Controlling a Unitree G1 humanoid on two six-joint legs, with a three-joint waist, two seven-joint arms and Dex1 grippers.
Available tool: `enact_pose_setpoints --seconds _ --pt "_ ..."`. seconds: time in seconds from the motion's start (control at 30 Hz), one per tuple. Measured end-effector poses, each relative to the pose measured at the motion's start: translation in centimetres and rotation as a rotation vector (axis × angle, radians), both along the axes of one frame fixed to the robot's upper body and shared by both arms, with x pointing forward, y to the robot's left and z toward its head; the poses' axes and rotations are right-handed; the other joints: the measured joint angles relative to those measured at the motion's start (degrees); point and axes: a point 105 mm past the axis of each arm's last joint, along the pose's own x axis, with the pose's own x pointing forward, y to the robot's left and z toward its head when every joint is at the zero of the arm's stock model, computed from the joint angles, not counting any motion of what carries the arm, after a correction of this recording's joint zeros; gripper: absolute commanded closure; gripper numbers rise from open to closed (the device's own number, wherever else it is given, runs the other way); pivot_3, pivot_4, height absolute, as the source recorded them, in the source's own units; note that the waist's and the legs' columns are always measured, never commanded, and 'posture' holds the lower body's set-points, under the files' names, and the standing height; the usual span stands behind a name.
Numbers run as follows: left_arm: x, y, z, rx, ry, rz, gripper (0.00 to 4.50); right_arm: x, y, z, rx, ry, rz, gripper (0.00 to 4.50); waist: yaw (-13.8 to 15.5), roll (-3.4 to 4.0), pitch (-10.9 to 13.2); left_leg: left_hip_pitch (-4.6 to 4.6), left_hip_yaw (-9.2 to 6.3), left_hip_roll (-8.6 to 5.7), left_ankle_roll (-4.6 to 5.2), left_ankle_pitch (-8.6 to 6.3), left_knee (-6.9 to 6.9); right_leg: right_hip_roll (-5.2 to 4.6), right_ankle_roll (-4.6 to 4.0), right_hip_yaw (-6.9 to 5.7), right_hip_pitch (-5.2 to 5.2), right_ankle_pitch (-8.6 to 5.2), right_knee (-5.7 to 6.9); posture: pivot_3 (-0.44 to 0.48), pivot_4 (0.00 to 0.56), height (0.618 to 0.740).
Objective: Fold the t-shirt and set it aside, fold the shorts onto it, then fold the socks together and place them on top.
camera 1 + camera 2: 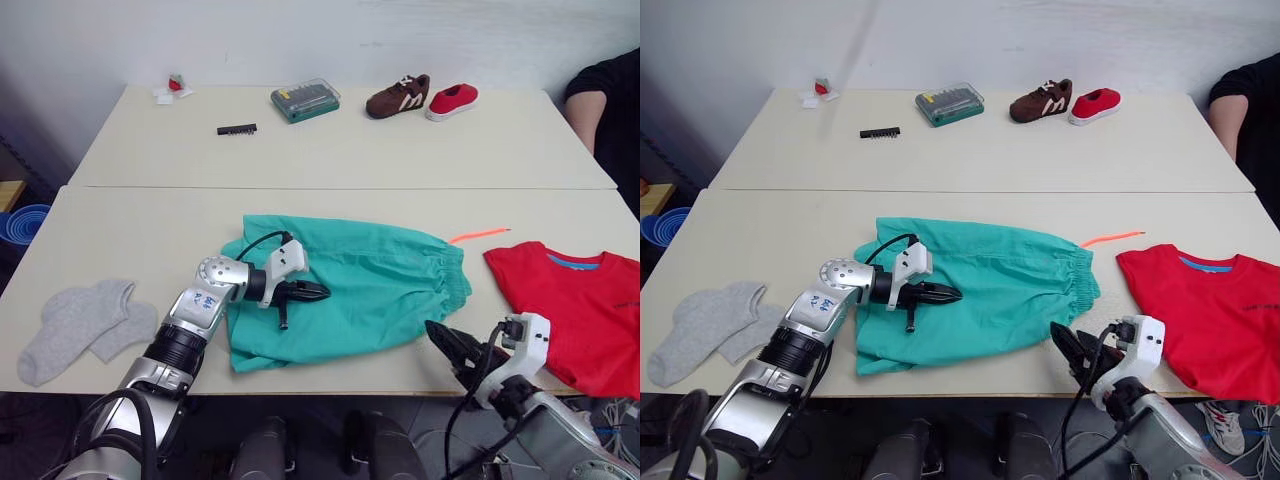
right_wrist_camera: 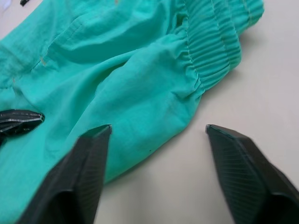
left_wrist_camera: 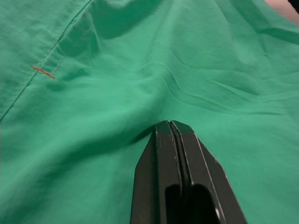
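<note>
1. The shorts [image 1: 345, 290] lie flat on the table [image 1: 330, 215], their long axis running across in front of the robot, with the gathered waistband toward the right arm and the leg ends toward the left arm.
2. The left gripper [image 1: 305, 293] rests over the leg half of the shorts with its jaws pressed together. In the left wrist view only smooth teal cloth lies ahead of them, and nothing looks pinched.
3. The right gripper [image 2: 156, 133] hangs at the near table edge with its jaws spread wide. The waistband corner lies just ahead of them, with cloth before one finger and bare table before the other. This arm is the nearer to the waistband, so a fold along the long axis would probably start there.
4. The t-shirt [image 1: 580, 300] lies beyond the waistband on the right arm's outer side, apart from the shorts.
5. The socks [image 1: 85, 325] lie well off on the left arm's outer side.
6. The orange drawstring [image 1: 478, 236] trails from the waistband's far corner; nothing else blocks either gripper.
</note>
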Motion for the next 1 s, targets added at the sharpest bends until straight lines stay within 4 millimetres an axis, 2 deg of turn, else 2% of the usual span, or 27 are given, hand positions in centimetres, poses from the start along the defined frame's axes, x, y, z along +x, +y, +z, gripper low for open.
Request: enact_pose_setpoints --seconds 0.13,0.37,0.47,0.67,0.73,0.83,0.9,1.0 --pt "0.0 0.0 -0.1 0.012 -0.006 0.000 4.50 2.3 0.4 0.3 0.180 -0.029 -0.011 0.03 -0.8 -0.08 0.0 0.04 0.05 -0.02 0.10 0.05 0.01 0.00 0.03 0.04 0.06 0.09 -0.03 0.000 0.150 0.740" --pt "0.3 0.0 0.0 0.020 -0.014 0.002 4.50 5.6 0.5 0.8 0.275 -0.072 -0.020 0.03 -1.1 -0.11 -0.1 0.07 0.04 -0.02 0.09 0.07 0.00 0.00 0.03 0.04 0.06 0.10 -0.01 0.000 0.150 0.740" --pt "0.8 -0.1 0.0 0.006 -0.003 0.023 4.50 6.2 0.4 0.5 0.300 -0.067 -0.035 0.64 -1.1 -0.16 -0.1 0.08 0.04 -0.02 0.10 0.08 0.01 0.00 0.04 0.03 0.07 0.10 0.00 0.000 0.150 0.740" --pt "1.2 -0.2 0.0 -0.016 -0.023 0.039 4.50 6.2 -0.1 0.1 0.228 -0.057 -0.029 2.74 -0.9 -0.08 -0.1 0.05 0.04 -0.02 0.09 0.08 -0.01 -0.01 0.04 0.03 0.03 0.10 -0.01 0.000 0.150 0.740" --pt "1.4 -0.1 0.0 -0.020 -0.031 0.055 4.50 6.0 0.5 1.1 0.165 -0.089 0.028 3.40 -1.0 0.01 0.0 0.02 0.05 -0.02 0.09 0.08 -0.01 -0.02 0.04 0.05 -0.01 0.10 0.00 0.000 0.150 0.740" --pt "1.8 0.0 0.0 -0.029 -0.037 0.076 4.50 6.5 2.6 4.9 0.052 -0.228 0.176 4.46 -1.3 0.05 0.0 0.04 0.04 -0.02 0.08 0.10 -0.01 -0.02 0.04 0.03 0.00 0.10 0.03 0.000 0.150 0.740" --pt "1.8 -0.2 0.0 -0.034 -0.039 0.075 4.50 6.5 4.2 7.2 0.011 -0.319 0.269 4.49 -1.1 0.05 0.0 0.04 -0.01 -0.01 0.06 0.11 -0.04 -0.01 0.03 -0.03 0.00 0.09 0.02 0.000 0.150 0.740" --pt "1.9 -0.2 0.1 -0.039 -0.044 0.081 4.50 6.5 7.0 8.4 -0.032 -0.362 0.425 4.49 -1.0 0.05 0.0 -0.02 0.03 -0.02 0.06 0.11 -0.04 -0.02 0.02 -0.03 -0.05 0.09 0.00 0.000 0.150 0.740"
